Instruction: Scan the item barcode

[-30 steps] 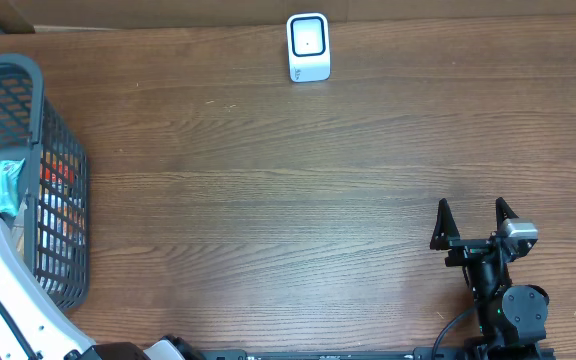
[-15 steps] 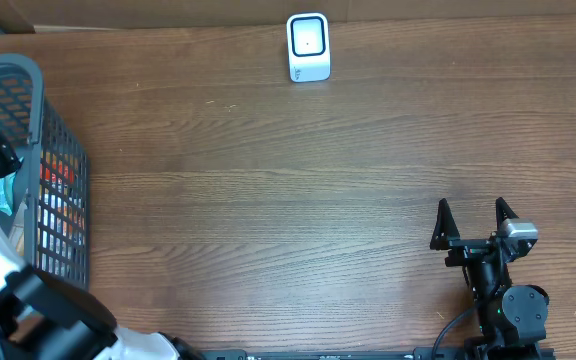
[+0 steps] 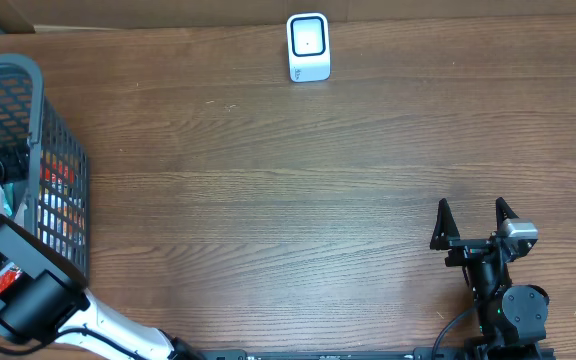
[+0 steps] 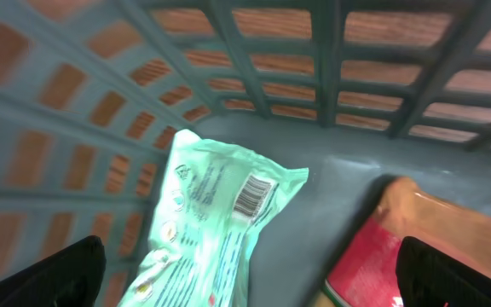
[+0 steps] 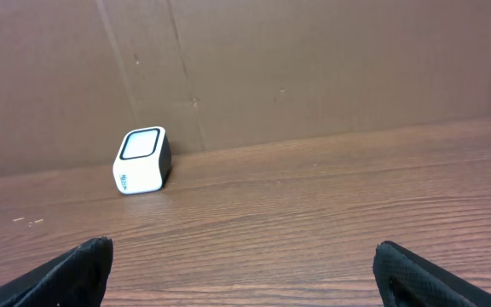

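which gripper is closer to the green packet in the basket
Left. The left gripper hangs open inside the basket, right above the green packet. The right gripper sits open at the right side of the table, well away.

A brown wood-grain counter point(image 3: 268, 200). A grey mesh basket point(image 3: 66, 190) sits at its left edge, a white scanner point(image 3: 308, 47) at the far edge.
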Robot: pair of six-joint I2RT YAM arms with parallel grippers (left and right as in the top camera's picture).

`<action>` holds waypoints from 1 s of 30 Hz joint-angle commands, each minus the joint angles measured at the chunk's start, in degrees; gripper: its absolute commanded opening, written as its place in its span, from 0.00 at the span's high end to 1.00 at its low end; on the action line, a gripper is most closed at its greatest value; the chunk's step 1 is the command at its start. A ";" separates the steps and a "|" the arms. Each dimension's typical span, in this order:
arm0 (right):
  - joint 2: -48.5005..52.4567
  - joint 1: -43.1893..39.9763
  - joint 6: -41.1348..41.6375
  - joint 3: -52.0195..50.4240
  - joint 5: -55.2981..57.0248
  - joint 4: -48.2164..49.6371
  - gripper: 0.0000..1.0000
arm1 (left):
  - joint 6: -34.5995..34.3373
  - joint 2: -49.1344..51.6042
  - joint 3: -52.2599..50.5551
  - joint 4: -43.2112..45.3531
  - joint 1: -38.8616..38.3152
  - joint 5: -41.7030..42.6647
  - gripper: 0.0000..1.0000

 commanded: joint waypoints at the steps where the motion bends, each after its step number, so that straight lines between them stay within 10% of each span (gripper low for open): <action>1: -0.57 0.07 -0.26 -0.61 0.17 0.26 0.00 | 2.29 2.62 0.46 1.01 0.42 -1.05 0.00; 30: -0.57 0.07 -0.26 -0.61 0.17 0.26 0.00 | 8.44 7.02 0.46 5.46 3.74 -0.98 0.04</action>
